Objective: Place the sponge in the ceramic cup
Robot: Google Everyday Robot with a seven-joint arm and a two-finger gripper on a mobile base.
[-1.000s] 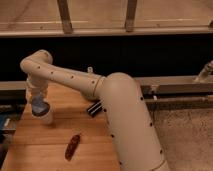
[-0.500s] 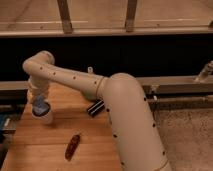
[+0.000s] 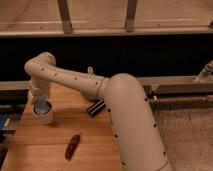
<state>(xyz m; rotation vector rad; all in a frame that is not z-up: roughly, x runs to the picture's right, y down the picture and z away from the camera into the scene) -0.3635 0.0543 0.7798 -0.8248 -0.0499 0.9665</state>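
Wood table [image 3: 30, 147] lies open around the red-brown item [image 3: 72, 146], nearer than the cup [image 3: 46, 118]. Blue sponge [image 3: 41, 106] sits in the cup's mouth, long axis unclear. Gripper [image 3: 39, 98] is just above the cup, grip unreadable. Black bar [image 3: 96, 107] lies right of the cup.

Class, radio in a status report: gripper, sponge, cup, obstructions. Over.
Gripper directly over ceramic cup. Sponge at cup's rim. Black bar, red-brown item lie apart.

Light-blue sponge [image 3: 41, 105], off-white ceramic cup [image 3: 46, 118] (cream gripper [image 3: 38, 98] above), wooden-brown table [image 3: 95, 145].
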